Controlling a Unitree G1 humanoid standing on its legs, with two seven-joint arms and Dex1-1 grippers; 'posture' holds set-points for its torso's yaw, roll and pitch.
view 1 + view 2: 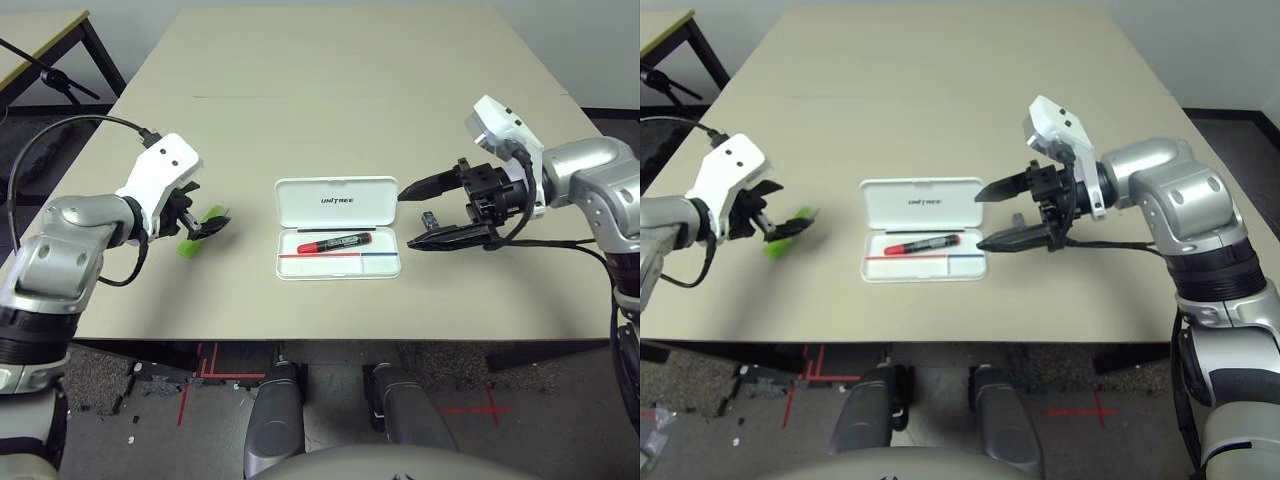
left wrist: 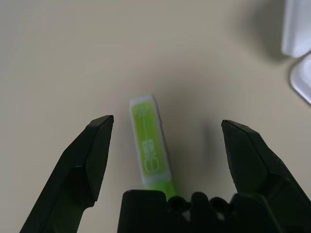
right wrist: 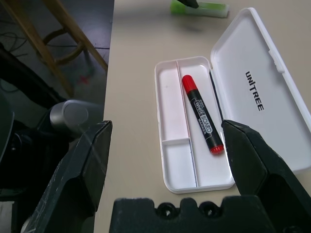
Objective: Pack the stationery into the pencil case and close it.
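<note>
Pencil case (image 1: 337, 228) lies open near the table's (image 1: 330, 90) front edge, centred between the two arms. Lid folded back flat toward the far side, "UNITREE" lettering showing on its inner face. Tray half is nearer the robot, with a thin red-and-blue stripe along its front part.

Red marker (image 1: 334, 243) lies inside the tray, in the long compartment next to the hinge, lengthwise, black label up. Narrower compartments of the tray hold nothing visible.

Lime-green highlighter (image 2: 149, 149) lies on the table to the left of the case, well apart from it. Left hand (image 1: 203, 226) is over it, fingers (image 2: 92, 155) spread wide, one on each side of the highlighter, neither touching it. Highlighter runs along the gap between them, label up.

Right hand (image 1: 415, 215) hovers just right of the case, released, fingers parted and pointing toward the case's right edge. It grips nothing.

Tiny grey-black block (image 1: 429, 219) sits on the table just right of the case, seen between the right hand's two fingers from the head views. Neither finger touches it.
</note>
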